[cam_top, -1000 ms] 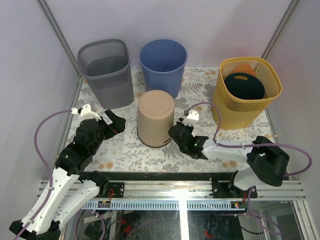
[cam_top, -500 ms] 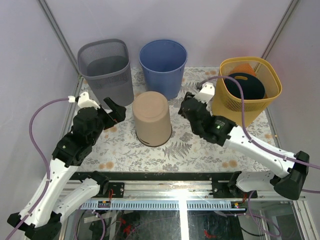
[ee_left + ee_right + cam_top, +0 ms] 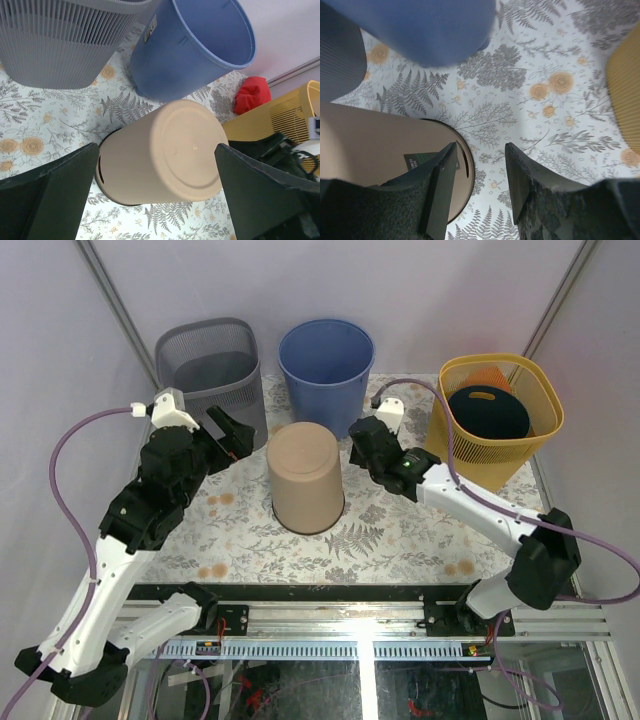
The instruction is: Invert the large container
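Note:
The large beige container (image 3: 305, 478) stands upside down, base up and rim on the flowered table, in the middle of the top view. My left gripper (image 3: 232, 436) is open, raised to the container's upper left, apart from it. In the left wrist view the container (image 3: 165, 150) lies between and beyond the spread fingers of this gripper (image 3: 156, 150). My right gripper (image 3: 362, 454) is open, just right of the container. In the right wrist view it (image 3: 481, 150) hangs over the table beside the container's rim (image 3: 370, 145), not touching.
A grey slatted bin (image 3: 213, 380) and a blue bin (image 3: 326, 368) stand behind the container. A yellow basket (image 3: 492, 420) holding a dark lid stands at the right. A red object (image 3: 252, 95) lies by the yellow basket. Walls enclose the table.
My right gripper has moved from the container's front right round to its back right. My left gripper has risen and moved back toward the grey bin. The container shifted slightly left.

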`<action>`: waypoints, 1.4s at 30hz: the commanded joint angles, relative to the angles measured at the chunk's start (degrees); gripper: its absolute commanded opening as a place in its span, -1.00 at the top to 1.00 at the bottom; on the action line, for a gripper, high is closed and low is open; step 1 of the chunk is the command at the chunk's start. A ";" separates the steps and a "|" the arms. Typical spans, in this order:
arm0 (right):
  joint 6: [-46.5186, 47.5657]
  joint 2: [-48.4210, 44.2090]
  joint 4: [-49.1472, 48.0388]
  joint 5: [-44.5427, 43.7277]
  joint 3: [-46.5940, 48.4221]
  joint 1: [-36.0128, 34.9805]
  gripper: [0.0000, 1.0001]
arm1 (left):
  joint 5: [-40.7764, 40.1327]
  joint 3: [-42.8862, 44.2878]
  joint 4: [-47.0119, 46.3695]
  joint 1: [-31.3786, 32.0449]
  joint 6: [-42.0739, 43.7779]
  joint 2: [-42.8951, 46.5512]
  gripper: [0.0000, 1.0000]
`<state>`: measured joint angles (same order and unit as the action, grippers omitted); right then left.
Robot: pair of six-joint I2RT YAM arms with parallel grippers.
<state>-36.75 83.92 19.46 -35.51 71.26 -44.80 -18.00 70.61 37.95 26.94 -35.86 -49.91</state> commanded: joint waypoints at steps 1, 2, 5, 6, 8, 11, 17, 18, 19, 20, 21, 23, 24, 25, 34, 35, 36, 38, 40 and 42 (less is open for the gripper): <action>-0.57 2.90 -6.00 7.11 0.67 0.85 0.02 | -1.24 4.68 1.87 -0.27 2.27 -1.89 -0.99; -1.09 3.77 -6.57 7.89 0.76 0.78 0.04 | -1.86 5.49 2.44 -0.27 2.35 -2.17 -0.99; -3.54 5.56 -8.68 13.05 0.27 0.73 0.06 | -2.91 8.14 3.97 -0.31 2.46 -3.16 -0.99; -4.52 5.94 -9.95 14.28 -0.14 0.65 0.06 | -3.19 9.06 4.51 -0.34 2.41 -3.56 -0.99; -6.21 6.47 -11.30 15.90 -1.01 -0.06 0.05 | -3.70 11.35 5.90 -0.28 2.18 -4.42 -0.99; -8.34 7.75 -12.57 16.49 -1.30 -3.14 0.05 | -4.89 13.60 7.62 -0.29 1.70 -5.40 -0.99; -12.03 14.93 -15.78 20.57 1.64 -8.59 0.08 | -6.63 14.92 8.88 -0.31 1.41 -4.62 -0.99; -12.07 16.67 -16.02 21.26 3.21 -10.02 0.08 | -7.28 15.20 9.39 -0.33 1.40 -4.32 -0.99; -12.28 18.29 -16.30 22.19 4.72 -10.98 0.08 | -7.85 15.45 9.61 -0.31 1.40 -3.77 -0.99; -12.55 20.11 -16.63 23.05 6.41 -11.77 0.08 | -8.50 15.56 9.74 -0.30 1.47 -3.33 -0.99; -12.61 21.90 -17.31 24.21 8.05 -12.50 0.09 | -9.01 15.67 9.97 -0.31 1.55 -2.94 -0.99; -12.19 25.49 -17.85 26.27 12.31 -13.73 0.11 | -9.92 15.99 10.76 -0.31 1.42 -2.25 -0.99; -12.05 27.23 -17.65 27.07 14.86 -14.23 0.11 | -10.05 16.12 11.08 -0.29 1.40 -2.01 -0.99; -11.90 29.26 -17.51 28.21 17.47 -14.53 0.12 | -10.24 16.14 11.54 -0.31 1.33 -1.83 -0.99; -9.55 44.57 -11.62 37.51 41.45 -15.32 0.14 | -11.23 15.77 13.28 -0.31 1.16 0.37 -0.99; -9.58 44.81 -11.15 37.60 41.96 -15.32 0.14 | -11.19 15.79 13.42 -0.31 1.16 0.34 -0.99; -9.57 44.07 -10.70 37.04 41.41 -15.32 0.14 | -11.28 15.72 13.50 -0.31 1.21 0.42 -0.99; -8.95 40.66 -10.87 35.42 37.77 -14.75 0.13 | -11.27 15.53 13.58 -0.31 1.27 0.45 -0.99; -8.44 35.95 -11.64 33.63 32.63 -13.34 0.11 | -11.30 15.44 13.32 -0.31 1.31 0.54 -0.99; -7.16 30.92 -11.23 32.62 28.75 -11.06 0.10 | -11.36 15.33 12.97 -0.31 1.48 0.60 -0.99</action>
<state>-46.70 125.99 7.35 -1.43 105.51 -59.46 -27.70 85.17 51.03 26.94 -34.83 -49.56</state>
